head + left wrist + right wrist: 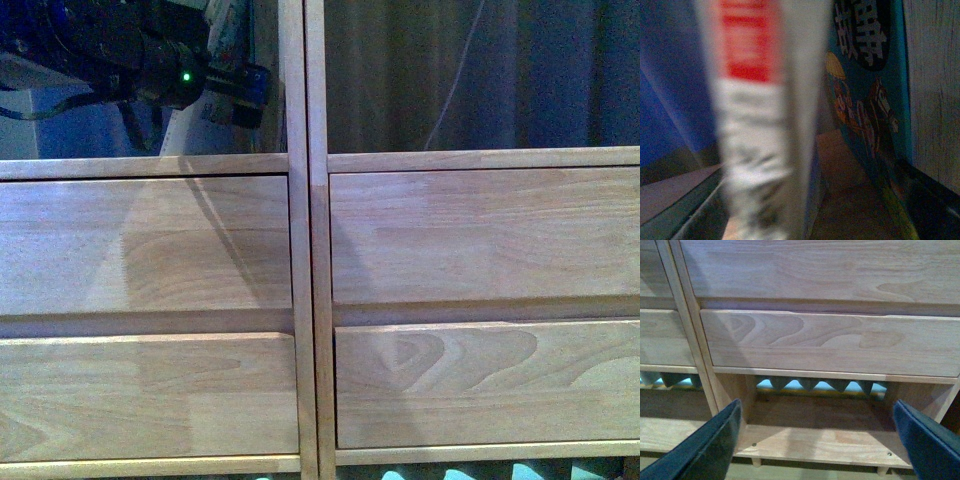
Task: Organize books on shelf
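The book (760, 125) shows blurred, its dark spine print unreadable.

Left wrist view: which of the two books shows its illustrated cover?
The teal book beside the wooden panel, with cartoon figures on its cover. The other book, blurred and closer, shows only a white spine with a red block.

Left arm (140, 55) raised high, reaching forward, green LED lit. Its grip is unreadable because the wrist view is blurred. Right end effector (816, 407) held low, dark fingers (710, 445) spread wide apart.
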